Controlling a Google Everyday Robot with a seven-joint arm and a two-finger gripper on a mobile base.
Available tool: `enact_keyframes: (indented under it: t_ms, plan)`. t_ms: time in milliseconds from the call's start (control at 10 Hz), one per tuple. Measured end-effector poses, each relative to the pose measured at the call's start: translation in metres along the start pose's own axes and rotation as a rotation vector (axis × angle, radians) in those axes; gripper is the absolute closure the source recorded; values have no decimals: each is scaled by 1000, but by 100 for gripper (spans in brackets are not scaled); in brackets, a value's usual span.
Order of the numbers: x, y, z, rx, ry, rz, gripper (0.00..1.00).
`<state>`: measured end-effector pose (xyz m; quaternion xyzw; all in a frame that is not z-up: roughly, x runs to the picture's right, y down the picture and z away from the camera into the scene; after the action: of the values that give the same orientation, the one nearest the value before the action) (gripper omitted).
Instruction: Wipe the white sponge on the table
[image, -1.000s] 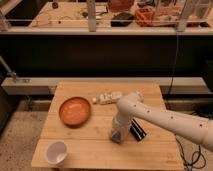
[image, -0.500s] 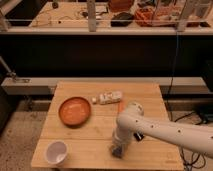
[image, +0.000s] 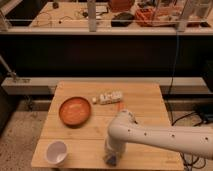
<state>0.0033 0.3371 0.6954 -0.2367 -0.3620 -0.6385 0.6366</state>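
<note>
With my gripper (image: 112, 160) clamped on the white sponge (image: 107, 158) near the table's (image: 142, 100) front edge, I judged flat, steady downward pressure best for wiping.

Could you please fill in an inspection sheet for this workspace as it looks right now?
Surface: wooden table, light planks, roughly square top.
Job's things: white sponge not clearly seen; it may be under the pincer.
Clutter: orange bowl, white cup, lumpy white object.
Grippers: pincer shut, low at the table's front edge, right of the cup.
Cables: one cable hanging behind the table's far right corner.
Surroundings: cluttered bench behind; speckled floor.
</note>
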Motion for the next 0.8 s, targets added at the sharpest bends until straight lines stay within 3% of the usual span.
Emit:
enact_keyframes:
  t_ms: [300,800]
  plan:
    - [-18,-48,14,-4,-31,-126,100]
    - [-12,-93,14,10,-48,-244,100]
